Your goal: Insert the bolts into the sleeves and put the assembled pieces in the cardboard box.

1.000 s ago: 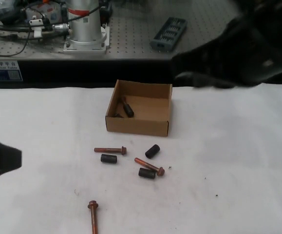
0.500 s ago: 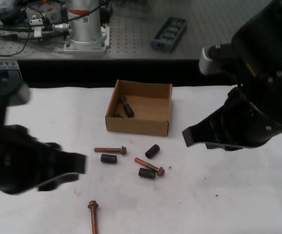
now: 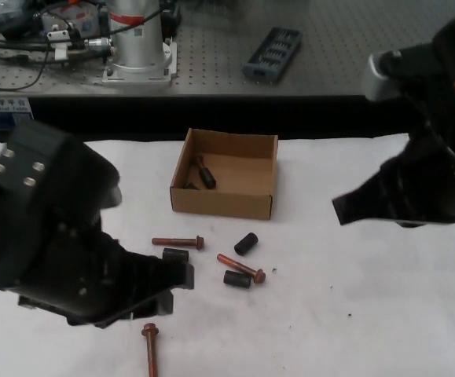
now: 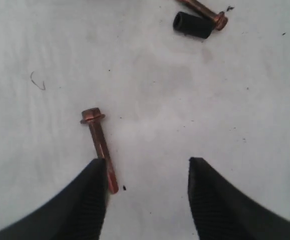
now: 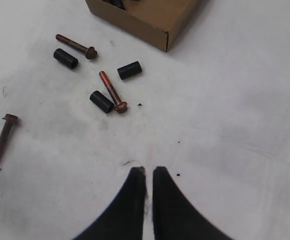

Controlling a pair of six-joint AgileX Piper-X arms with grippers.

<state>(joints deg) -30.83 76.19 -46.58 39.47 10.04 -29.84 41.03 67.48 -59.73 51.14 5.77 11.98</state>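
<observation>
- My left gripper (image 4: 147, 200): fingers apart, nothing between them, low over the white tabletop (image 3: 384, 314).
- Lone bolt (image 4: 99, 147) lies flat, its tip just beside one finger of that gripper. In the high view it sits at bottom centre.
- My right gripper (image 5: 149, 200): fingers together, holding nothing, well apart from the parts.
- High view: left arm (image 3: 62, 243) takes the lower left, right arm (image 3: 423, 188) the right side at mid-height.
- Open room: a wide stretch of white tabletop in the lower right, between the parts and the right arm.
- Far tabletop edge runs across the upper frame, with a dark strip behind it.
- Cardboard box (image 3: 223, 206): upper centre, top open, near that far edge.
- In the box: a sleeved bolt (image 3: 203, 173) by the left wall. There is a dark bit in the corner, too small to tell.
- In front of the box: second bolt (image 3: 178, 242), third bolt (image 3: 241, 268), one sleeve (image 3: 246, 243) between the box and the third bolt, and another sleeve (image 3: 237, 279) touching the third bolt.
- Last sleeve (image 3: 175, 255) is right at the left arm's edge.
</observation>
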